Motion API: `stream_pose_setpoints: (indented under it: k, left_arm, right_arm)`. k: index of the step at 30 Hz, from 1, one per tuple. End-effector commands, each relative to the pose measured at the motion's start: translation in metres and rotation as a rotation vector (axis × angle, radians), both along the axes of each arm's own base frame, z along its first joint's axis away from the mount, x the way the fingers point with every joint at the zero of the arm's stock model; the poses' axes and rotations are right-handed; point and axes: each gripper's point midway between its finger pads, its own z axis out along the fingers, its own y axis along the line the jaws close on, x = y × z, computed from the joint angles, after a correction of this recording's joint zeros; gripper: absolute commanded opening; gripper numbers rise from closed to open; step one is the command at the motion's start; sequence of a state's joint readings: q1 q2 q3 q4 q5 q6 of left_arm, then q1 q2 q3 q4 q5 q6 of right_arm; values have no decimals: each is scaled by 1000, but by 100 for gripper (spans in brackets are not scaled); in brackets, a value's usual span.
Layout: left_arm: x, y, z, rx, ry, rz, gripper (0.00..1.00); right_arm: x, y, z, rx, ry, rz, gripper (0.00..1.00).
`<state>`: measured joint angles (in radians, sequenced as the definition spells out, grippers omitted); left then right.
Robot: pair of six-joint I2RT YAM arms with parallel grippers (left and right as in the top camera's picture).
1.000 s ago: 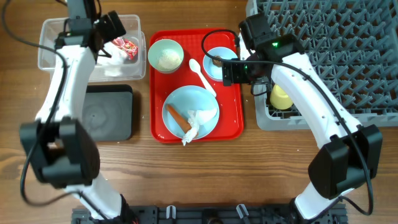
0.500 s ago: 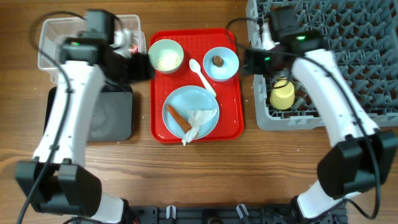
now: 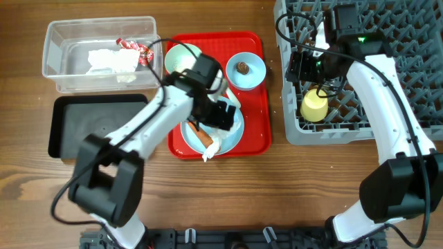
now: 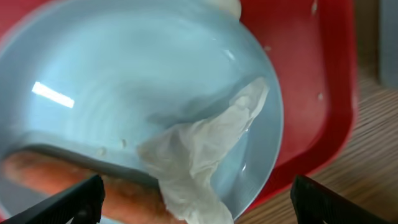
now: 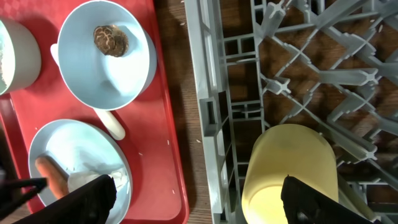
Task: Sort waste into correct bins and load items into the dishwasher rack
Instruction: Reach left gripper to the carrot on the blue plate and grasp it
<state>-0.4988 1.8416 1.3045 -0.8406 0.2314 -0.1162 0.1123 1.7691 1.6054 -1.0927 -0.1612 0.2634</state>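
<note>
My left gripper is open and hovers low over the light blue plate; in the left wrist view its fingers straddle the crumpled napkin and the carrot piece. My right gripper is open and empty over the grey rack's left part, above the yellow cup, which lies in the rack. The light blue bowl holds the brown morsel. The pale green bowl is partly hidden by my left arm. The spoon is mostly hidden.
The clear tub at the back left holds a white napkin and the red wrapper. The black tray lies in front of it. The bowls and the plate stand on the red serving tray.
My left arm has swung from the clear tub across to the plate on the red tray. My right gripper has moved right from the light blue bowl to over the rack.
</note>
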Motion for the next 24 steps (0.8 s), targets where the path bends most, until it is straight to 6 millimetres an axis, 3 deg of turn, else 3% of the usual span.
stream_pose_setpoints:
  k: [1,4,8,11,12,16,18,21,24]
  left_arm:
    - [-8,1,-23,61,27,-51,92]
    - [-4,-2,-29,58,22,-52,73]
    - [-8,-1,-40,75,54,-55,68]
    - [-9,0,-47,83,68,-56,58]
    - [-9,-1,-50,84,70,-53,47]
    - [0,-6,-51,65,36,-53,30]
    - [6,-9,-50,52,12,-52,5]
    - [16,-9,-39,44,-6,-40,4]
    - [42,10,1,55,-53,26,4]
  right_arm:
    - [-2,4,10,20,-20,15,88]
    - [-3,4,10,20,-17,14,88]
    - [-5,4,9,18,-8,14,88]
    - [-5,4,9,19,-8,14,89]
    - [-6,4,9,17,-7,22,89]
    - [-7,3,8,15,0,22,89]
    - [-8,3,8,12,1,33,89]
    - [-9,3,8,11,6,35,89]
    - [-11,3,7,10,11,35,89]
